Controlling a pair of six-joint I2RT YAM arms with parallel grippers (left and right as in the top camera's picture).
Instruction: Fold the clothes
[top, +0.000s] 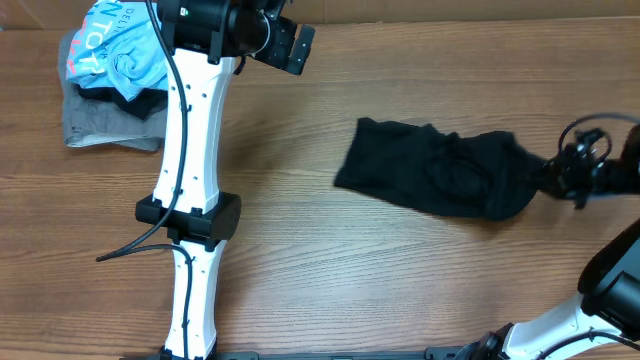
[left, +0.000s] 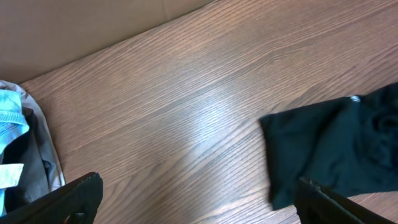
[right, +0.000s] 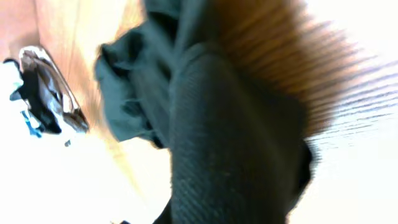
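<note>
The black shirt (top: 440, 170) lies bunched in a crumpled strip on the right half of the wooden table (top: 300, 200). Its right end narrows into my right gripper (top: 558, 176), which is shut on it. In the right wrist view the black fabric (right: 236, 137) fills the middle of the frame close to the camera and hides the fingers. My left gripper (top: 295, 47) is open and empty, held up at the back of the table, well left of the shirt. In the left wrist view its fingers (left: 199, 196) are wide apart, and the shirt's left edge (left: 336, 155) shows at the right.
A pile stands at the back left corner: a light blue garment with lettering (top: 115, 45) on a grey folded garment (top: 100, 125). It also shows in the left wrist view (left: 18, 168). A cardboard wall (left: 74, 25) runs along the table's back edge.
</note>
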